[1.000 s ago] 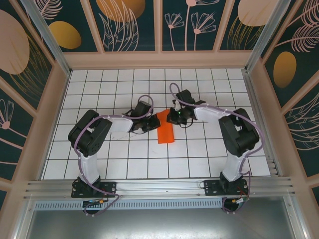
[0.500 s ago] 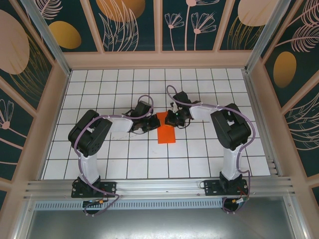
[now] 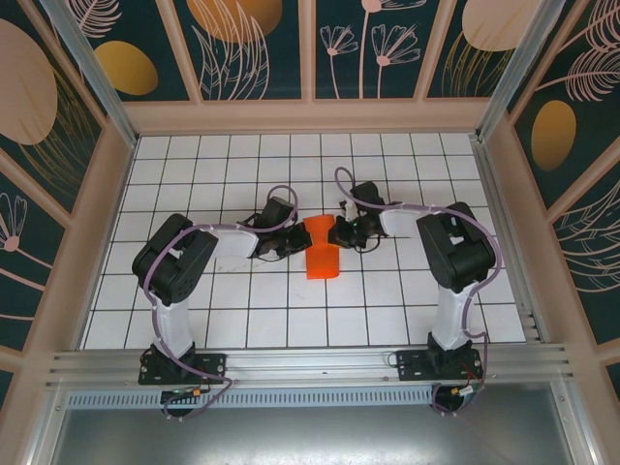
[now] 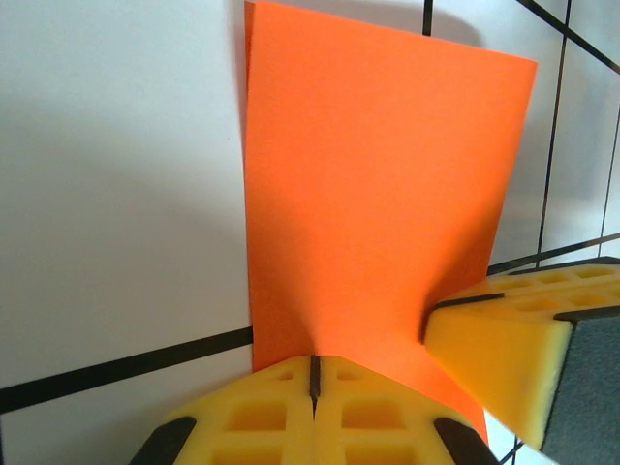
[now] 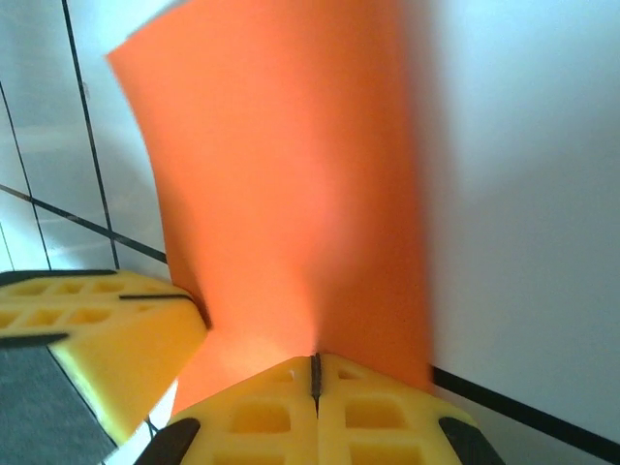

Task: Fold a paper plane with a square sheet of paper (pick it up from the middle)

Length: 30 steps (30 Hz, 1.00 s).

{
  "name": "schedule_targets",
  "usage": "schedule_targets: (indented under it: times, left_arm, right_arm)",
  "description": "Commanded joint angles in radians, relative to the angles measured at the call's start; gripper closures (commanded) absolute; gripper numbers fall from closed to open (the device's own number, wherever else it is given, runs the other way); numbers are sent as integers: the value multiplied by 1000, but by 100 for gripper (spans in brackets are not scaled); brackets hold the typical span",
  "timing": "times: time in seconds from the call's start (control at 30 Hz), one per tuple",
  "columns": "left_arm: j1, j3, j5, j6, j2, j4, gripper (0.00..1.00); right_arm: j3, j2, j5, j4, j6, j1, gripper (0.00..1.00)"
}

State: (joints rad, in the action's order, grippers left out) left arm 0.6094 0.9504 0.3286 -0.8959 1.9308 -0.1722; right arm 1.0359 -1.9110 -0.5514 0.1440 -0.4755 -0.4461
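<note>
Since a second ago the right hand has come down toward the tabletop, while the left hand has kept its place. The orange strip between them was straight-sided then and now looks pinched in at the waist.

Both hands are clamped tight on the square sheet of paper. In the left wrist view the paper runs out from the closed seam of the left hand, and the right wrist view shows the same at the right hand. Each grips a long edge near its middle, the left hand at the sheet's 9 o'clock and the right hand at its 3 o'clock, their yellow pads nearly meeting.

The sheet sits near the centre of the tabletop and is about one tile wide. It is probably already doubled along its centre line, though no crease shows plainly.

By my reading the task is early. The pick-up from the middle is done, and perhaps the first fold. The nose corners, the wings and any pointed dart shape are all left.
</note>
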Motion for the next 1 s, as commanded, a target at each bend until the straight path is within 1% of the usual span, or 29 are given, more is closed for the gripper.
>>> schedule_targets:
  times: [0.0,0.13,0.3,0.37,0.47,0.6,0.77,0.83,0.97]
  left_arm:
    - [2,-88,-152,-3,119,240,100]
    - [2,-91,-148,13,116,234,100]
    - [1,-87,-143,15,112,232,100]
    - [1,-84,-142,16,114,233,100]
    - [2,-84,-139,19,116,233,100]
    - [2,-84,-139,20,113,235,100]
    - [2,-91,-140,19,114,237,100]
    - [2,-96,-140,20,114,237,100]
    - [3,-107,-137,22,114,232,100]
  right_arm:
    - [-74,25,87,68,48,63,100]
    - [-72,81,95,55,41,82,100]
    - [-64,153,31,-34,-4,58,100]
    - [-55,137,-1,-78,-23,30,100]
    - [-14,73,-8,-96,-35,-8,100]
    - [20,1,-17,-121,-37,-26,100]
    - [4,-29,6,-142,-25,5,100]
    - [-20,-31,25,-149,-19,35,100]
    - [-72,-25,55,-183,-27,125,100]
